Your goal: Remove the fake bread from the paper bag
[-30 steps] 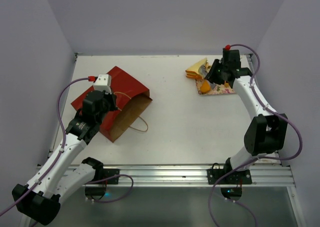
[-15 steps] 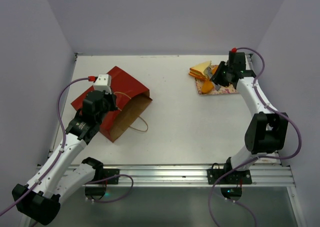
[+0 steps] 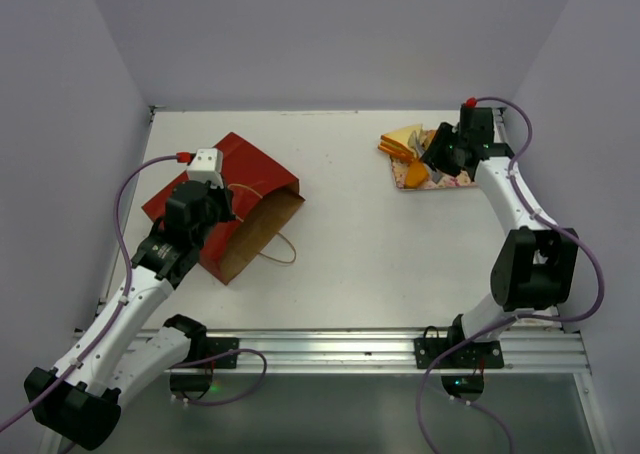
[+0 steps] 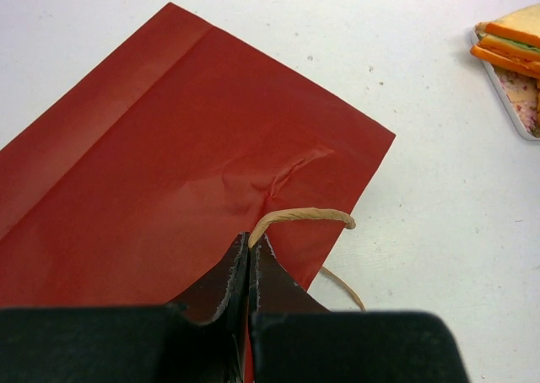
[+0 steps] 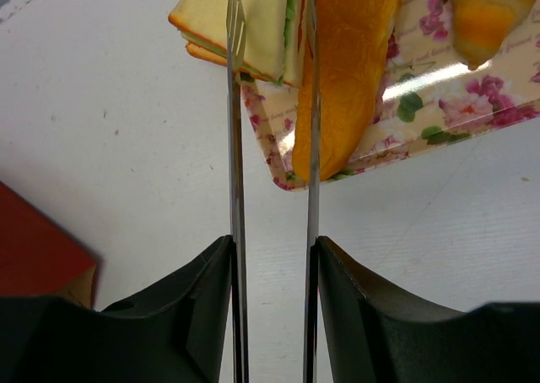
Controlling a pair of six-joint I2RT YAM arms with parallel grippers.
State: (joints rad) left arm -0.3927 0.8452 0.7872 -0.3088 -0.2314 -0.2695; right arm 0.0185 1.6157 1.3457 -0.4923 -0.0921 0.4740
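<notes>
The red paper bag [image 3: 225, 179] lies flat at the left with its brown open mouth [image 3: 262, 224] facing right; it also fills the left wrist view [image 4: 169, 164]. My left gripper [image 3: 228, 202] is shut on the bag's upper tan loop handle [image 4: 299, 216], above the bag near its mouth. My right gripper [image 3: 436, 157] is open and empty, hovering over the pink-flowered tray [image 3: 452, 182]. On the tray lie an orange fake bread roll [image 5: 346, 71], a croissant-like piece [image 5: 477, 12] and a sandwich [image 5: 253, 20]. The roll lies just outside my right finger [image 5: 312, 105].
The bag's lower handle loop [image 3: 282, 248] lies on the white table in front of the mouth. Side walls stand close to the table at the left and right. The tray's near corner [image 5: 287, 176] shows below my right gripper [image 5: 272, 12].
My right gripper has shifted a little to the right and toward me over the tray. The left arm and the bag have not moved.
</notes>
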